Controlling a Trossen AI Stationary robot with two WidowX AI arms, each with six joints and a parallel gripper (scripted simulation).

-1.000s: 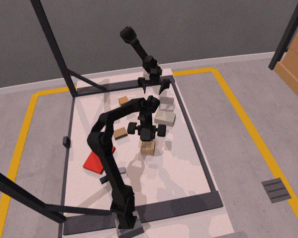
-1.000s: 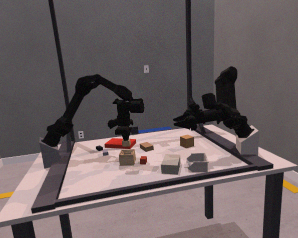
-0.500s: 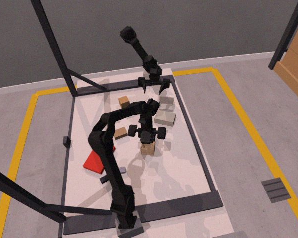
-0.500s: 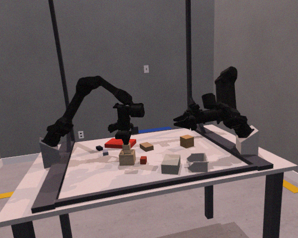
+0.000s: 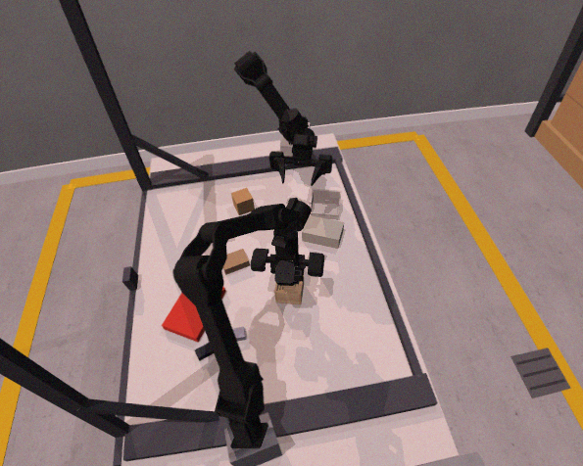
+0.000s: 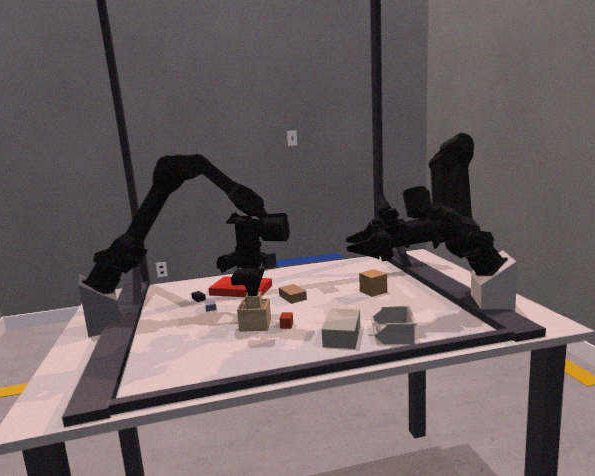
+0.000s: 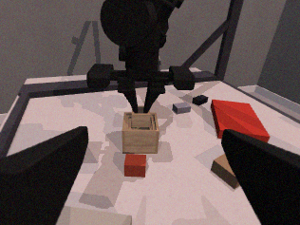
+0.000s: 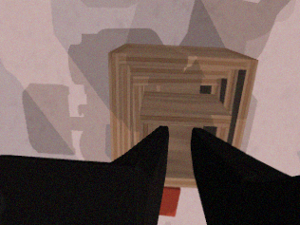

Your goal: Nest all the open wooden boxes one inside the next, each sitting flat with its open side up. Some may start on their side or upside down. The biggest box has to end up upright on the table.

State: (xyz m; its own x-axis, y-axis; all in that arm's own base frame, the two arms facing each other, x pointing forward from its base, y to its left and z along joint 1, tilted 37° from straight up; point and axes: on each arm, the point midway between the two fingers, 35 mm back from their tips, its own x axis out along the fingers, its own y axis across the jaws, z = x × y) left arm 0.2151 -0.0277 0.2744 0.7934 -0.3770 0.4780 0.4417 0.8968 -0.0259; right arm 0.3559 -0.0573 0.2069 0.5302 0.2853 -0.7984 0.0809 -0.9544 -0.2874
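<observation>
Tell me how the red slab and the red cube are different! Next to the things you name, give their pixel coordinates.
The red slab [image 5: 180, 320] [image 6: 225, 289] [image 7: 237, 120] is wide and flat; the red cube [image 6: 286, 320] [image 7: 135, 166] [image 8: 170, 202] is small and chunky. The red cube sits close to the outer wooden box [image 5: 288, 297] [image 6: 253, 320] [image 7: 140, 142] [image 8: 180, 54]; the red slab lies farther away. Both are reddish and rest on the table [image 5: 351, 320] [image 6: 184, 358] [image 7: 40, 122] [image 8: 28, 61].

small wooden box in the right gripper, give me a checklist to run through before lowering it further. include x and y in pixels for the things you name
1. Right gripper [image 6: 253, 293] [image 7: 141, 110] [image 8: 179, 129] shut on the small wooden box [image 6: 253, 302] [image 7: 140, 109] [image 8: 185, 105]: ok.
2. Outer box [image 5: 289, 297] [image 6: 253, 320] [image 7: 140, 142] [image 8: 182, 52] upright, open side up: ok.
3. Clearance between the small box and the inner walls on every side: cannot tell, the fingers block part of the view.
4. Red cube [image 6: 286, 320] [image 7: 135, 167] [image 8: 170, 202] outside the nest: ok, it lies beside the outer box.
5. Left gripper [image 5: 297, 181] [image 6: 347, 244] [image 7: 155, 134] open and away from the nest: ok.
6. Small box fully down in the nest: cannot tell, it is already inside the outer box.
</observation>
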